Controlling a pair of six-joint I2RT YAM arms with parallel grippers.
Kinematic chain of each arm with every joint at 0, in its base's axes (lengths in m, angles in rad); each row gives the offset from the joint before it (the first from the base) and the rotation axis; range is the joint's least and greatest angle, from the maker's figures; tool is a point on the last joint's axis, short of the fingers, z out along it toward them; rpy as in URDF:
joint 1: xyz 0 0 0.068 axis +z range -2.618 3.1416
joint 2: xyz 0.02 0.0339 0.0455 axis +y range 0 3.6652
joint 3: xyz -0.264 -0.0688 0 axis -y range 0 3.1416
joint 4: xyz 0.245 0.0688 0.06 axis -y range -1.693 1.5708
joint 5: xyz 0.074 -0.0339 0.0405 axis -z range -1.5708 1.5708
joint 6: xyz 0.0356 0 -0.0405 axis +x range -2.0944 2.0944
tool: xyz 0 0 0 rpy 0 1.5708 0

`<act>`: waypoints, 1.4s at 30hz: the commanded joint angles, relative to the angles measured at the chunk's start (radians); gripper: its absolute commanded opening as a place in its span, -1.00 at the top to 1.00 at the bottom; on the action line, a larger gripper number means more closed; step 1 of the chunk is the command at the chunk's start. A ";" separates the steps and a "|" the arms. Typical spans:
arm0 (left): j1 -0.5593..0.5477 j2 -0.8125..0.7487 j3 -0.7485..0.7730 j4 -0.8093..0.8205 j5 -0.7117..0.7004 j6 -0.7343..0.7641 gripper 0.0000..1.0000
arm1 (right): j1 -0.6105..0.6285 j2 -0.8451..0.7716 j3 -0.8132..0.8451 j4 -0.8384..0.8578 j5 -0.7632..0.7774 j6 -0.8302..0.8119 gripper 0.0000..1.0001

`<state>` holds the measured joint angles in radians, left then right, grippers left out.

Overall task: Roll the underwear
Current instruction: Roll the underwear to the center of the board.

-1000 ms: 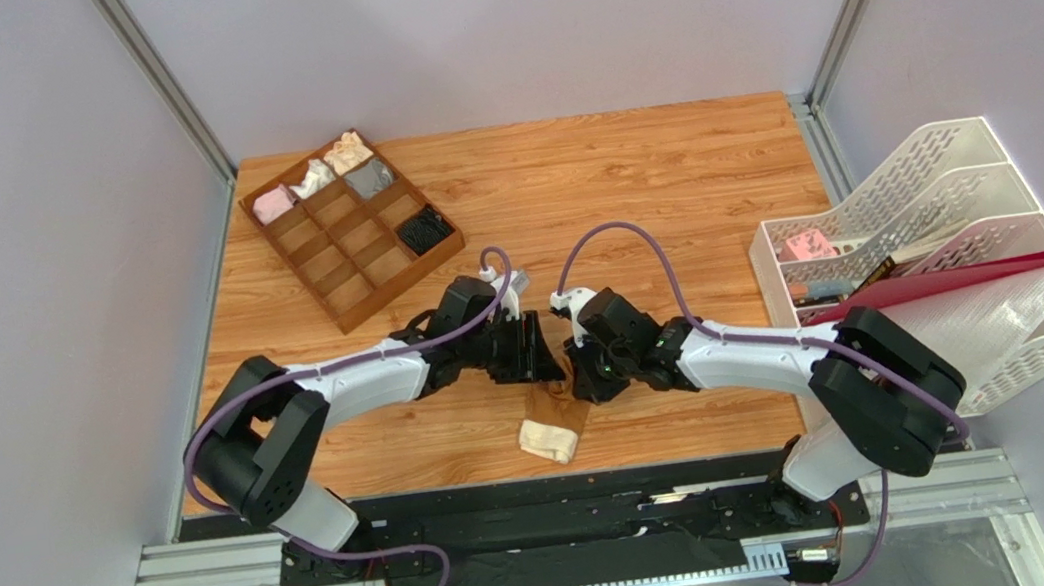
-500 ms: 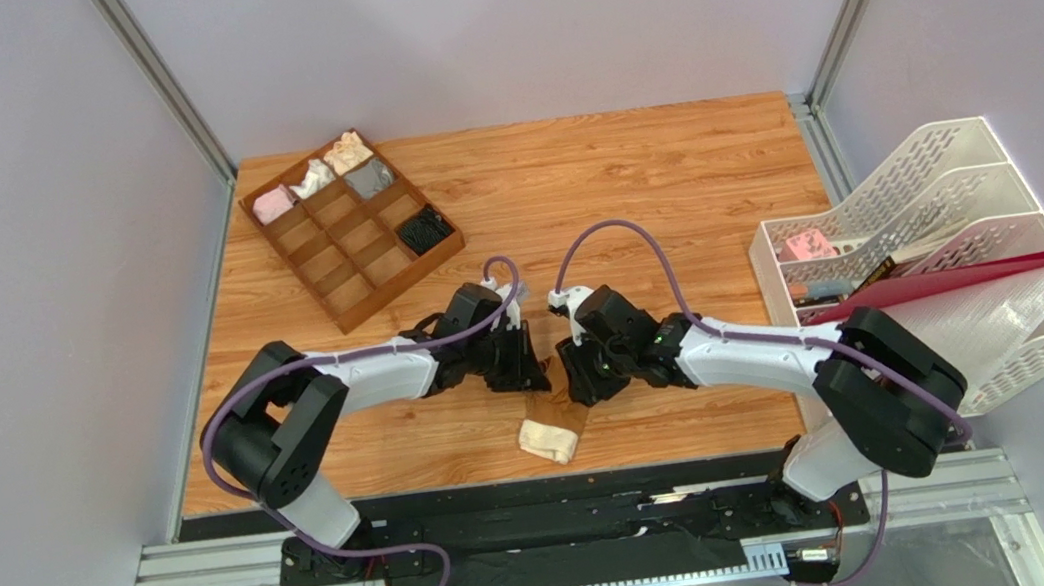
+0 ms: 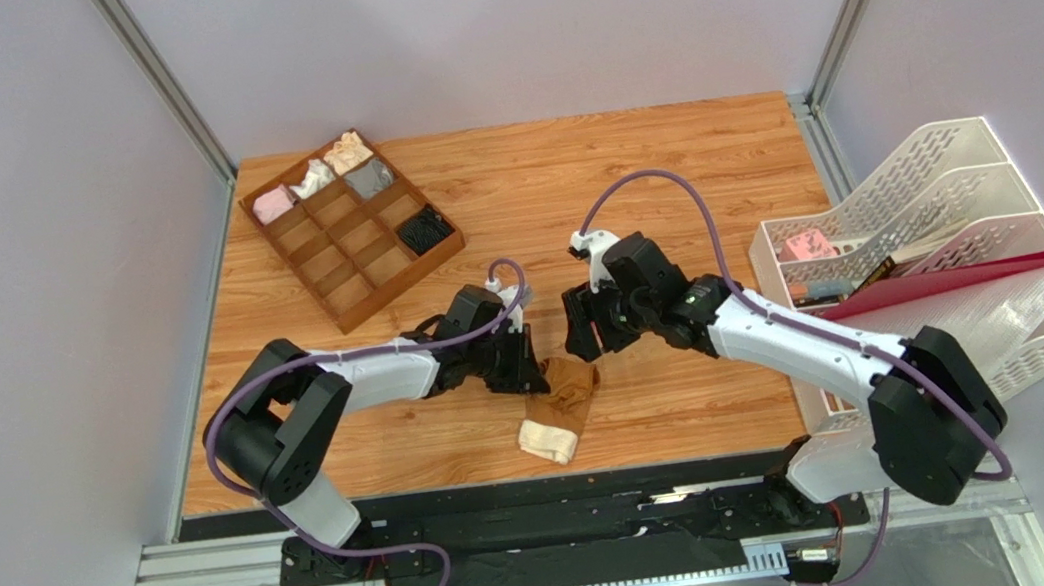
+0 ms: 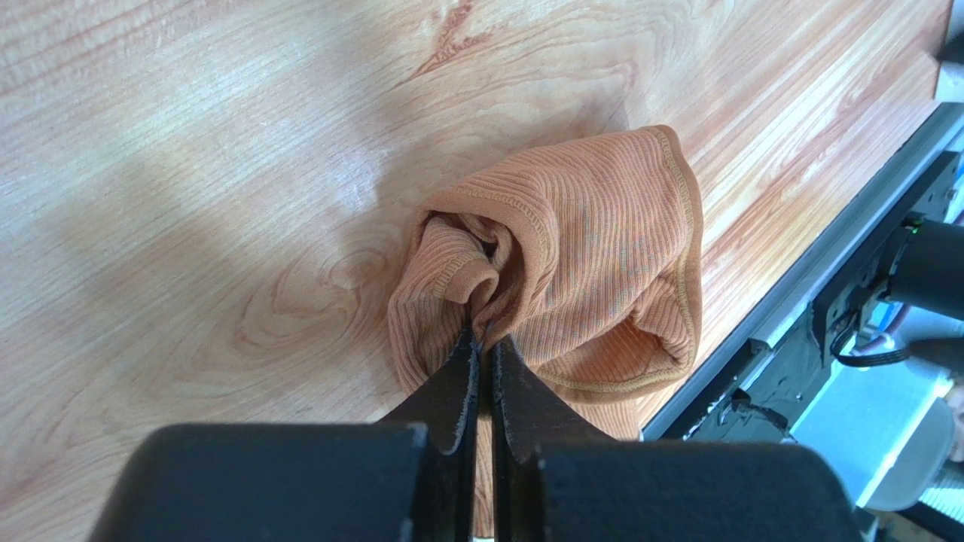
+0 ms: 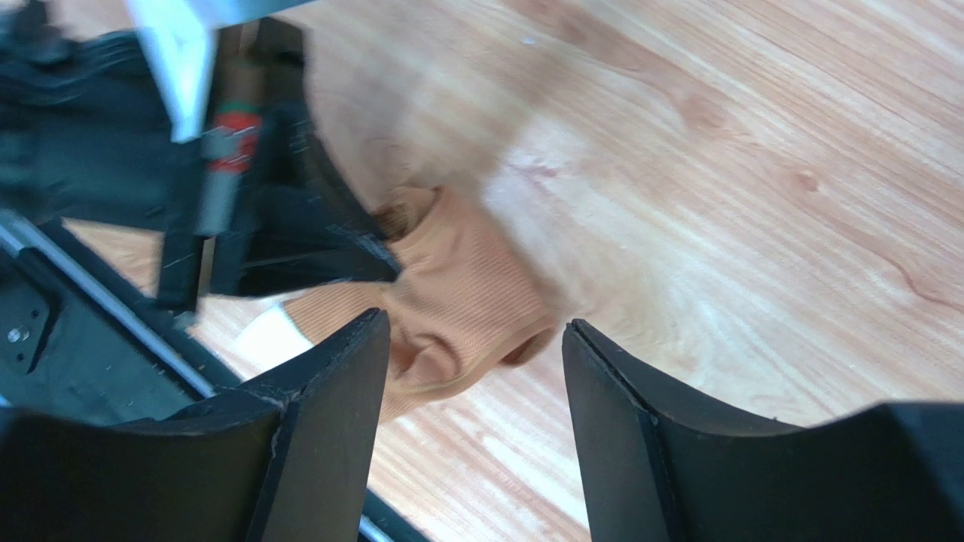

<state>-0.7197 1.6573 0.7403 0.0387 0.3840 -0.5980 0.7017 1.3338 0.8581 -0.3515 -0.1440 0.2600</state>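
Your left tool (image 4: 484,348) pinches the brown ribbed-fabric underwear (image 4: 600,248); your right tool (image 5: 475,330) hangs spread wide at its 1 o'clock.

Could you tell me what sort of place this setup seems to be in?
Probably a robotics lab test cell: grey panels on metal framing enclose a wooden table with a compartmented tray and white file rack.
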 commanded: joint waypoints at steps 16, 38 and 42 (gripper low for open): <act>-0.004 0.044 -0.019 0.013 -0.045 0.170 1.00 | -0.119 0.258 -0.137 0.316 -0.313 0.022 -0.30; -0.007 -0.025 0.068 -0.094 -0.161 0.155 0.78 | -0.117 0.251 -0.106 0.175 -0.252 0.067 1.00; -0.007 -0.118 0.148 -0.209 -0.223 0.145 0.11 | -0.104 0.194 -0.094 0.114 -0.090 0.074 1.00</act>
<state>-0.7364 1.6505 0.8124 -0.0311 0.2871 -0.4675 0.5873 1.5974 0.7353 -0.1249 -0.4187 0.3332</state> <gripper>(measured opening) 0.321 0.014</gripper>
